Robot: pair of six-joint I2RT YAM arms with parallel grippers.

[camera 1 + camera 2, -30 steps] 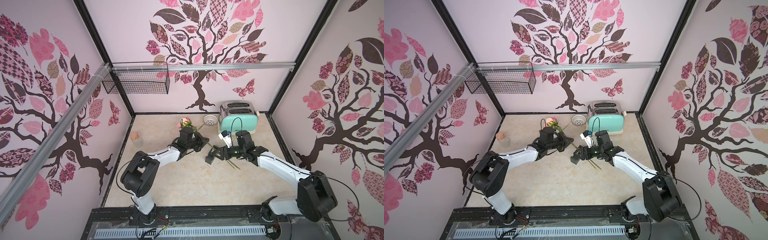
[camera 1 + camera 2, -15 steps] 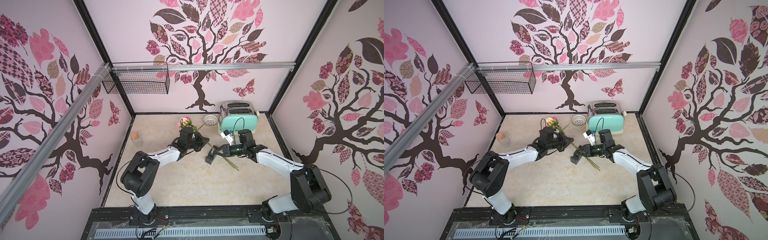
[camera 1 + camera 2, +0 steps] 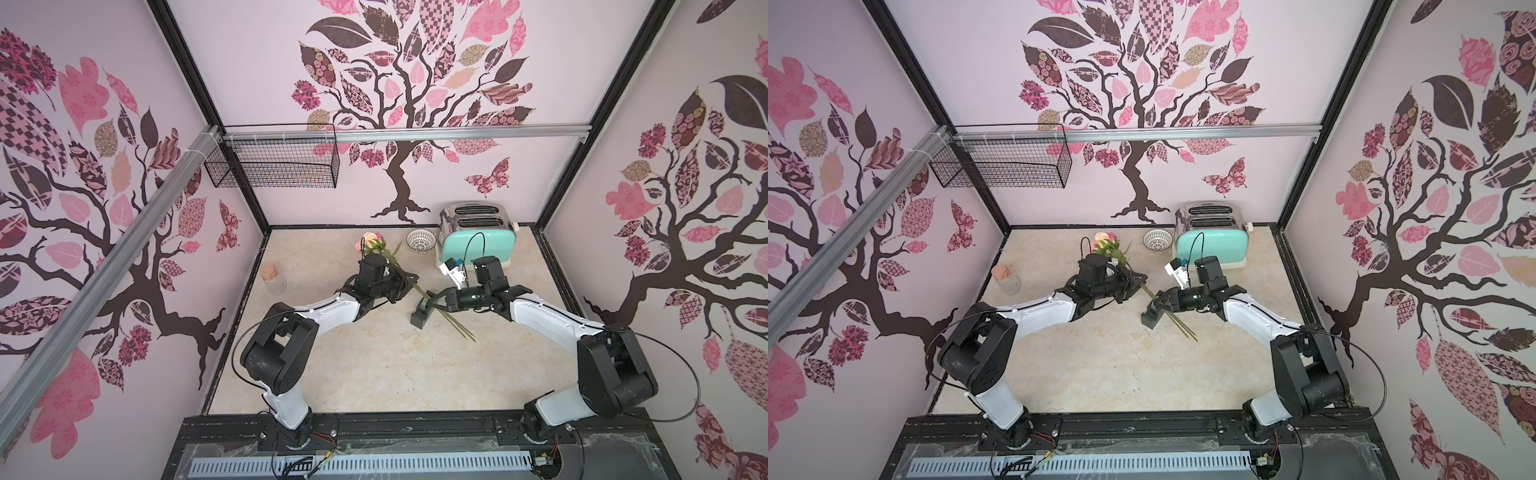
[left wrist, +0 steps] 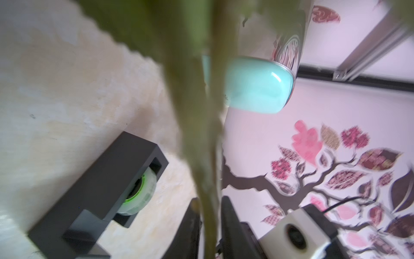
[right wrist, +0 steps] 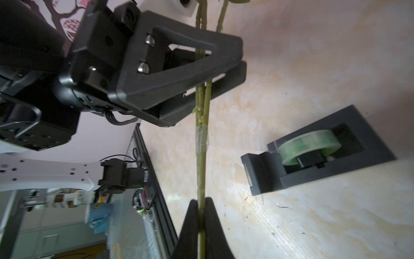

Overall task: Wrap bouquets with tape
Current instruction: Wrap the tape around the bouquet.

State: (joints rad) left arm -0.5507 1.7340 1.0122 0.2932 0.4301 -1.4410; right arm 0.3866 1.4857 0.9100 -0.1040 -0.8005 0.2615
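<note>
Beige marbled tabletop lies between pink tree-patterned walls. At frame centre in both top views, the right gripper pinches the bouquet stems tight. A clear wrap circles them between the two grippers. The left gripper has its jaws slightly parted around the same stems. The tape dispenser stands just beside them, and the blooms lie behind the left gripper, left of the white bowl.

Left arm, right arm stretched inward, wrists near; left jaws slightly parted, right jaws clamped.
</note>
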